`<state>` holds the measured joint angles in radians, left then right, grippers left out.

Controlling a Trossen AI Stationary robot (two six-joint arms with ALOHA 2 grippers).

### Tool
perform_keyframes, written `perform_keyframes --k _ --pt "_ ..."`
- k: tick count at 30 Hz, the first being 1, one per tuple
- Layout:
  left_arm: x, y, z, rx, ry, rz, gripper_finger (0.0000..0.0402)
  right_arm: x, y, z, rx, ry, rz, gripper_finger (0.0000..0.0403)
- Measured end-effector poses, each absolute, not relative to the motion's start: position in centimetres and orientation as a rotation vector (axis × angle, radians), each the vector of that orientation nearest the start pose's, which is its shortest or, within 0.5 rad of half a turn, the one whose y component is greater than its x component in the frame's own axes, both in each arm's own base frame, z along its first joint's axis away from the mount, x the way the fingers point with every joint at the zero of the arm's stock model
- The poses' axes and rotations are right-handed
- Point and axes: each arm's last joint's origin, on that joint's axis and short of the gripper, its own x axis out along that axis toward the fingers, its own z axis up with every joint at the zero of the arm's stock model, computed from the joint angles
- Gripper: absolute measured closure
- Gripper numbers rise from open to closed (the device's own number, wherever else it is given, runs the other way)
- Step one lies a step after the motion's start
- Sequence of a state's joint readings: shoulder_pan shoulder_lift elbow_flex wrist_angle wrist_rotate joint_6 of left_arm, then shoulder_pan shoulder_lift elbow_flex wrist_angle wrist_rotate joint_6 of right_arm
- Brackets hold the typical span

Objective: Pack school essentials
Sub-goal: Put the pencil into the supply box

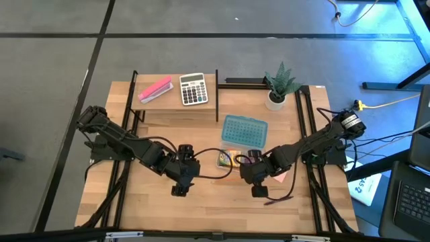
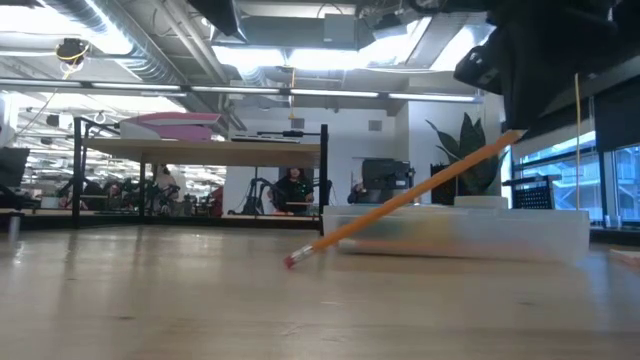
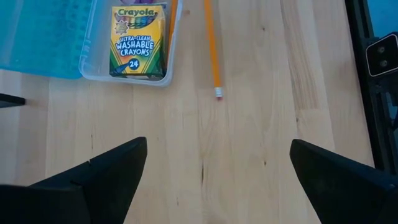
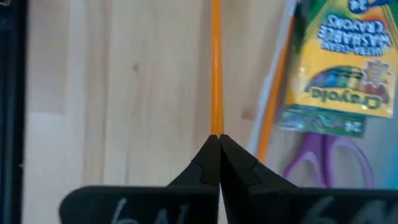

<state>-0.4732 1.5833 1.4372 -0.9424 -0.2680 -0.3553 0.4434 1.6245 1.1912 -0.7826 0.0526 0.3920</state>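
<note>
The right claw (image 4: 219, 144) is pressed together on one end of an orange pencil (image 4: 216, 68), which slants down from it so that its pink eraser tip hangs just above the desk (image 2: 150, 300), as the low view shows. Just beside the pencil, a clear plastic case (image 3: 127, 78) holds the yellow-green crayon box (image 3: 138, 40); purple-handled scissors (image 4: 323, 158) and a second orange pencil (image 4: 273, 93) lie by the box. The case's blue lid (image 1: 244, 130) lies open toward the potted plant (image 1: 279, 84). The left claw (image 3: 211, 180) hangs spread and empty above bare wood near the pencil's tip. A calculator (image 1: 193, 89) and pink block (image 1: 155, 89) sit on the raised shelf.
</note>
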Motion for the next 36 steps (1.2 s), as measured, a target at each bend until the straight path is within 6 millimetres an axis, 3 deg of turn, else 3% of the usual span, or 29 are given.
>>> perform_keyframes --k 4,22,32,36 --pt "28.7 -13.8 30.6 0.071 1.025 -0.002 0.0012 28.7 14.2 22.2 0.064 1.221 0.104 0.0403" --pt "28.7 -13.8 30.6 0.07 1.025 -0.001 0.0012 30.8 15.9 15.6 0.07 1.372 0.094 0.0403" --pt "28.7 -13.8 30.6 0.071 1.025 -0.001 0.0012 30.9 16.1 15.1 0.078 1.39 0.11 0.0403" --pt "28.7 -13.8 30.6 0.071 1.025 -0.001 0.0012 31.5 16.3 16.0 0.066 1.362 0.137 0.0403"
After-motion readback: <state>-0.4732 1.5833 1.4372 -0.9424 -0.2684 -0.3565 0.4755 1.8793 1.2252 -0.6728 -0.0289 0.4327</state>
